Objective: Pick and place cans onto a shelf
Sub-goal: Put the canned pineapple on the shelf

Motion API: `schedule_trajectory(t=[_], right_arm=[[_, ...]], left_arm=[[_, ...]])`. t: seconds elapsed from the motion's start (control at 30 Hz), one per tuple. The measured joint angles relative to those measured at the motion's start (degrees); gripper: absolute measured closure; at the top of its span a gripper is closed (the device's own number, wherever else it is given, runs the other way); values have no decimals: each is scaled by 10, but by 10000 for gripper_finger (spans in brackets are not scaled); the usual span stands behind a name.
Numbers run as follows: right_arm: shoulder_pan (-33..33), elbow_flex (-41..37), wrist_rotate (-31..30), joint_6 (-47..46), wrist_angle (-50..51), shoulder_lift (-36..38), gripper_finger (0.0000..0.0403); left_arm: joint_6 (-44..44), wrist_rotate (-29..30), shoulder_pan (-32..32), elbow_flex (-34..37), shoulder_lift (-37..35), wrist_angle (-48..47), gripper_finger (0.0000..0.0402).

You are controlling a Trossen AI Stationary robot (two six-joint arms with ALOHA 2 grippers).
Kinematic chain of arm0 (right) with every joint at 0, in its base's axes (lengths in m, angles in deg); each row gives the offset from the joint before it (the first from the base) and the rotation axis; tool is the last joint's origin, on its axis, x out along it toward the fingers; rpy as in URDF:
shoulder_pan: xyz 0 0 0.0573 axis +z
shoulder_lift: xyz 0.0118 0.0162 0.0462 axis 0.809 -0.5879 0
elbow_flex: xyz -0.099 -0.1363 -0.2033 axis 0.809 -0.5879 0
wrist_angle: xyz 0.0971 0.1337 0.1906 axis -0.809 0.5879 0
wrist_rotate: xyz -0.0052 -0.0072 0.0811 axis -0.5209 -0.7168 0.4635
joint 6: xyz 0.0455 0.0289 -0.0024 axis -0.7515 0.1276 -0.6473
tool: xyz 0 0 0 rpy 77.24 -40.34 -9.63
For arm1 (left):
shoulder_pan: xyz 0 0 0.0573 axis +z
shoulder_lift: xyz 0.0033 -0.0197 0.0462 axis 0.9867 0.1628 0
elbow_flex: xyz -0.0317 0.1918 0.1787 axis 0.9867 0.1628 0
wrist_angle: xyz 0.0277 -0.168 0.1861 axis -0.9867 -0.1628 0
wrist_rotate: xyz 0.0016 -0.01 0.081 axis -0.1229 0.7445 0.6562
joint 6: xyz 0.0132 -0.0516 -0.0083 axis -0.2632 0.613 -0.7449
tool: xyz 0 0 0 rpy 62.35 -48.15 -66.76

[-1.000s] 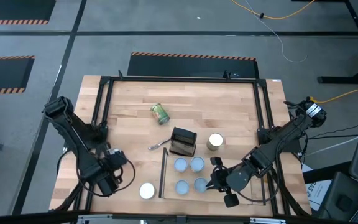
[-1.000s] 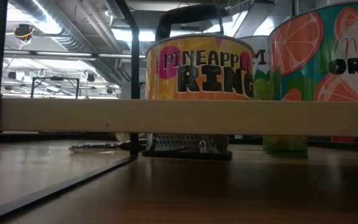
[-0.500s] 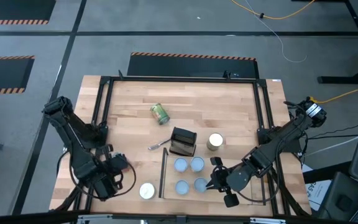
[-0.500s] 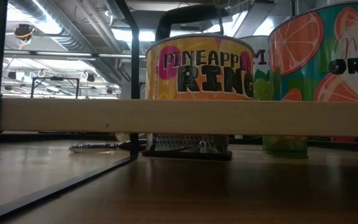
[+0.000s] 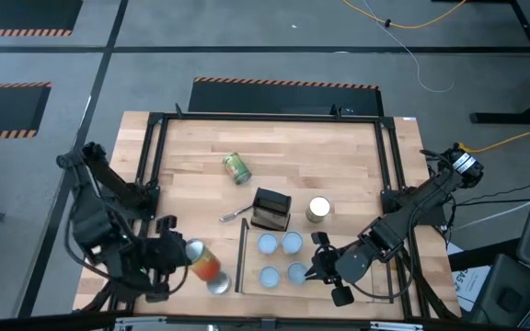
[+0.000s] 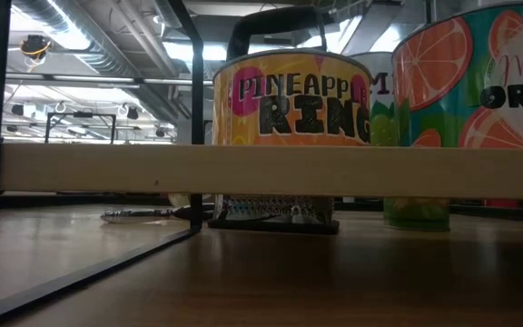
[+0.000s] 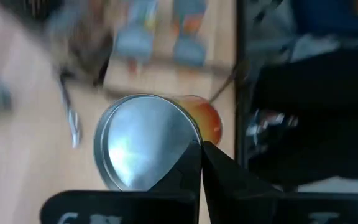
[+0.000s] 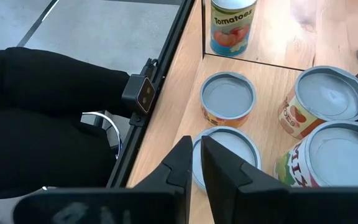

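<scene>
Transport step: left end effector (image 5: 184,255) clamped on red-orange can (image 5: 204,263), tilted at counter's 7 o'clock; next, carry toward shelf (image 5: 243,257) at 3 o'clock.

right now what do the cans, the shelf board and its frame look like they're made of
Cans: likely thin metal; the tipped can by the left gripper shows a shiny silver end in the left wrist view, with a glossy printed orange-red label.
Shelf: pale, matte light wood with visible grain, similar to the tabletop.
Frame: thin black bars, probably painted metal, though the finish is hard to confirm.
</scene>
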Motion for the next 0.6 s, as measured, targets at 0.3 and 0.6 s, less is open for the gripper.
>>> schedule_trajectory(t=[0.3, 0.6], right_arm=[[0, 0, 21, 33, 3, 4, 363], [10, 0, 46, 49, 53, 75, 363]], left_arm=[[-371, 62, 33, -26, 1, 226, 401], [-635, -97, 132, -26, 55, 351, 401]])
